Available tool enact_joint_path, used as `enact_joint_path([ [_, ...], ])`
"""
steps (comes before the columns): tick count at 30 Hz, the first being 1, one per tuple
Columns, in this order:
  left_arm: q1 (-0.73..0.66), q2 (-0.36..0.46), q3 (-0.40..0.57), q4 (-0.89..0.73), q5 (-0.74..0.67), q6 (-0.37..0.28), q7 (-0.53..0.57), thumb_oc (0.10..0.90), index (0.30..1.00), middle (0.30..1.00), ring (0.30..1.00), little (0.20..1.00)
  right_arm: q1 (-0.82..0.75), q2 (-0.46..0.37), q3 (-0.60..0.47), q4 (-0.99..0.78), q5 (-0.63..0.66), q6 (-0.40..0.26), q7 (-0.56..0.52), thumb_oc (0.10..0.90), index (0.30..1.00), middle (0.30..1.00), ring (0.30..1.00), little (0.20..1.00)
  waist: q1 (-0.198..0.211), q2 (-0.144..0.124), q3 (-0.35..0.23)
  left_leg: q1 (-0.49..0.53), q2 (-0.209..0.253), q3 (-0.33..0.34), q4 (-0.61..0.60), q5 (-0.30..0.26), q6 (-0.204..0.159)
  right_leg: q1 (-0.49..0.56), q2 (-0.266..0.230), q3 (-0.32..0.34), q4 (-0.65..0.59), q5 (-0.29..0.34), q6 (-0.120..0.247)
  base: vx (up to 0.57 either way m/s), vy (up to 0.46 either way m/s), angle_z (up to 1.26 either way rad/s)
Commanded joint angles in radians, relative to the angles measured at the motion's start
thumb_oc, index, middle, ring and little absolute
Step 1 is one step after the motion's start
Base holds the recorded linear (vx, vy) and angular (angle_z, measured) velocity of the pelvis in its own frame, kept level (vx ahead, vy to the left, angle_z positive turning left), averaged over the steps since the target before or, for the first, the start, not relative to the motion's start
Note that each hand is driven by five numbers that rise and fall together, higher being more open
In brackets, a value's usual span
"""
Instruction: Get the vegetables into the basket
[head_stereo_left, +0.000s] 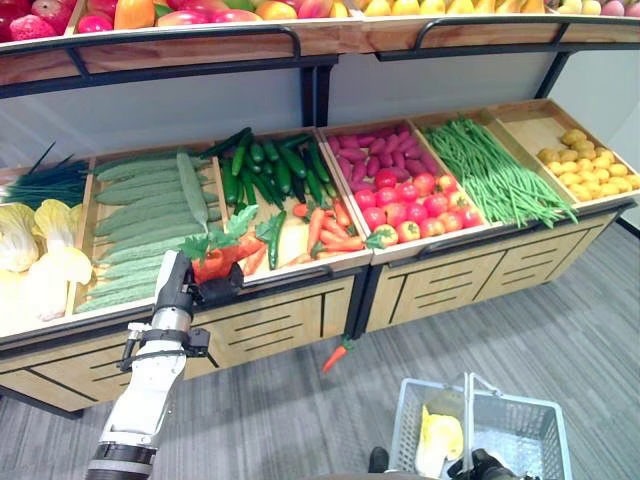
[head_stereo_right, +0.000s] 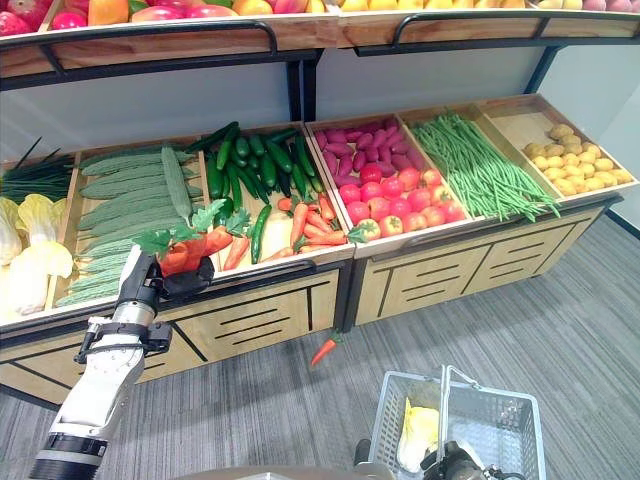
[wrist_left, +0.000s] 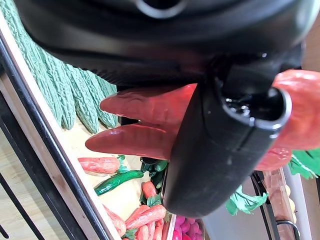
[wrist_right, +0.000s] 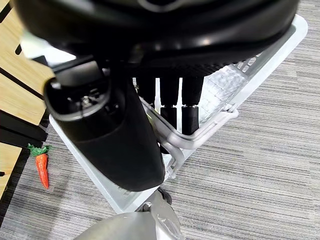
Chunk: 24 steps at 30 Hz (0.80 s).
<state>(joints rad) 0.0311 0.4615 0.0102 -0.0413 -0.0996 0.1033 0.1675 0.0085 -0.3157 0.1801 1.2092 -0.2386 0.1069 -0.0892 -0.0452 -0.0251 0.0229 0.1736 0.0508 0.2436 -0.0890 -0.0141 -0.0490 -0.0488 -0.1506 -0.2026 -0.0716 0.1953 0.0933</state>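
Orange carrots (wrist_left: 150, 122): a leafy bunch gripped in the left hand (head_stereo_left: 185, 285), fingers and thumb curled round them, at the front edge of the carrot bin (head_stereo_left: 290, 235).
Left hand position: at the bin's front lip, beside the bitter gourds (head_stereo_left: 140, 225) in the bin next to it.
Right hand (wrist_right: 115, 135): fingers curled round the handle (wrist_right: 200, 137) of the basket (head_stereo_left: 530, 425), holding it over the grey floor (head_stereo_left: 300, 420), well in front of the carrot bin.
Basket contents: a pale cabbage (head_stereo_left: 440, 440) lies inside against the wall nearer the left hand.
Loose carrot (head_stereo_left: 335, 355): lying on the floor between the carrot bin and the basket, apart from both hands.
Other carrots (head_stereo_left: 330, 230): lying in the bin, with cucumbers (head_stereo_left: 270, 165) behind them.
Neighbouring bin: tomatoes (head_stereo_left: 410, 205) just beside the carrot bin, on the basket's side.
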Motion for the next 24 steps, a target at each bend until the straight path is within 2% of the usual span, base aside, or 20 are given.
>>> enact_joint_path([
  [1,-0.097,0.088,0.026,-0.162,-0.011,-0.110,0.023,0.400,0.300,0.300,0.300,0.300,-0.027,0.003,0.057,0.053,-0.047,0.004,-0.011,0.400,0.300,0.300,0.300,0.300,-0.016,-0.047,-0.048,-0.060,-0.039,-0.003,0.002,-0.005,0.042,0.033,-0.078,0.123,0.109,-0.062,0.111,-0.03,0.032,0.01],
  [9,-0.140,0.094,-0.005,-0.164,-0.021,-0.111,0.016,0.400,0.300,0.300,0.300,0.300,-0.014,-0.003,0.042,0.044,-0.041,0.003,-0.021,0.400,0.300,0.300,0.300,0.300,-0.044,-0.043,-0.024,-0.077,-0.054,0.024,0.002,-0.004,0.049,-0.014,-0.087,0.156,0.121,-0.011,0.121,-0.04,0.040,-0.12],
  [10,-0.161,0.100,-0.024,-0.163,-0.030,-0.111,0.013,0.400,0.300,0.300,0.300,0.300,-0.006,-0.006,0.034,0.040,-0.038,0.003,-0.027,0.400,0.300,0.300,0.300,0.300,-0.071,-0.042,-0.009,-0.083,-0.057,0.046,0.002,-0.004,0.049,-0.039,-0.087,0.174,0.125,0.021,0.129,-0.06,0.039,-0.34],
  [11,-0.163,0.100,-0.025,-0.161,-0.030,-0.112,0.014,0.400,0.300,0.300,0.300,0.300,-0.006,-0.006,0.033,0.040,-0.038,0.003,-0.027,0.400,0.300,0.300,0.300,0.300,-0.068,-0.042,-0.009,-0.083,-0.057,0.048,0.002,-0.004,0.050,-0.041,-0.087,0.176,0.125,0.021,0.130,-0.09,0.065,-0.34],
  [12,-0.184,0.106,-0.042,-0.157,-0.034,-0.112,0.013,0.400,0.300,0.300,0.300,0.300,0.001,-0.009,0.028,0.039,-0.034,0.003,-0.030,0.400,0.300,0.300,0.300,0.300,-0.092,-0.040,0.001,-0.087,-0.055,0.070,0.002,-0.003,0.049,-0.062,-0.084,0.189,0.128,0.040,0.135,-0.04,0.029,-0.28],
  [14,-0.198,0.108,-0.051,-0.151,-0.036,-0.114,0.014,0.400,0.300,0.300,0.300,0.300,0.004,-0.010,0.021,0.038,-0.030,0.003,-0.032,0.400,0.300,0.300,0.300,0.300,-0.097,-0.039,0.004,-0.088,-0.053,0.086,0.002,-0.004,0.048,-0.074,-0.082,0.197,0.129,0.050,0.138,-0.04,0.023,-0.48],
  [15,-0.213,0.111,-0.061,-0.148,-0.042,-0.116,0.017,0.400,0.300,0.300,0.300,0.300,0.010,-0.011,0.013,0.033,-0.021,0.002,-0.038,0.400,0.300,0.300,0.300,0.300,-0.111,-0.035,0.019,-0.085,-0.044,0.121,0.002,-0.005,0.045,-0.096,-0.082,0.177,0.138,0.065,0.140,-0.06,0.025,-0.43],
  [16,-0.218,0.113,-0.062,-0.147,-0.044,-0.114,0.022,0.400,0.300,0.300,0.300,0.300,0.012,-0.011,0.010,0.033,-0.022,0.003,-0.041,0.400,0.300,0.300,0.300,0.300,-0.108,-0.028,0.027,-0.080,-0.036,0.146,0.002,-0.009,0.044,-0.102,-0.093,0.119,0.152,0.059,0.141,-0.08,0.024,-0.62],
  [19,-0.228,0.121,-0.054,-0.142,-0.044,-0.109,0.026,0.400,0.300,0.300,0.300,0.300,0.002,-0.013,0.006,0.035,-0.024,0.002,-0.042,0.400,0.300,0.300,0.300,0.300,-0.095,-0.016,0.035,-0.066,-0.009,0.222,0.002,-0.008,0.033,-0.100,-0.145,-0.097,0.176,0.041,0.126,-0.03,0.030,-0.88],
  [20,-0.224,0.123,-0.048,-0.143,-0.042,-0.108,0.028,0.400,0.300,0.300,0.300,0.300,-0.003,-0.014,0.009,0.036,-0.027,0.002,-0.040,0.400,0.300,0.300,0.300,0.300,-0.085,-0.009,0.031,-0.050,-0.001,0.222,0.002,-0.031,0.025,-0.087,-0.157,-0.145,0.179,0.025,0.141,0.05,-0.002,-1.13],
  [21,-0.212,0.122,-0.037,-0.152,-0.038,-0.105,0.030,0.400,0.300,0.300,0.300,0.300,-0.012,-0.013,0.012,0.032,-0.030,0.001,-0.042,0.400,0.300,0.300,0.300,0.300,-0.076,-0.021,0.020,-0.039,-0.002,0.261,0.002,-0.032,0.019,-0.060,-0.171,-0.221,0.146,0.037,0.147,0.12,-0.074,-1.11],
  [22,-0.198,0.118,-0.036,-0.160,-0.037,-0.106,0.025,0.400,0.300,0.300,0.300,0.300,-0.015,-0.016,0.018,0.023,-0.033,0.001,-0.044,0.400,0.300,0.300,0.300,0.300,-0.085,-0.028,0.013,-0.027,-0.002,0.273,0.002,-0.034,0.014,-0.057,-0.160,-0.192,0.120,0.057,0.153,0.09,-0.127,-1.01],
  [24,-0.193,0.115,-0.037,-0.160,-0.037,-0.107,0.022,0.400,0.300,0.300,0.300,0.300,-0.012,-0.018,0.019,0.021,-0.034,0.001,-0.046,0.400,0.300,0.300,0.300,0.300,-0.085,-0.027,0.008,-0.022,-0.002,0.275,0.002,-0.035,0.014,-0.049,-0.154,-0.184,0.107,0.053,0.151,0.10,-0.083,-0.50],
])
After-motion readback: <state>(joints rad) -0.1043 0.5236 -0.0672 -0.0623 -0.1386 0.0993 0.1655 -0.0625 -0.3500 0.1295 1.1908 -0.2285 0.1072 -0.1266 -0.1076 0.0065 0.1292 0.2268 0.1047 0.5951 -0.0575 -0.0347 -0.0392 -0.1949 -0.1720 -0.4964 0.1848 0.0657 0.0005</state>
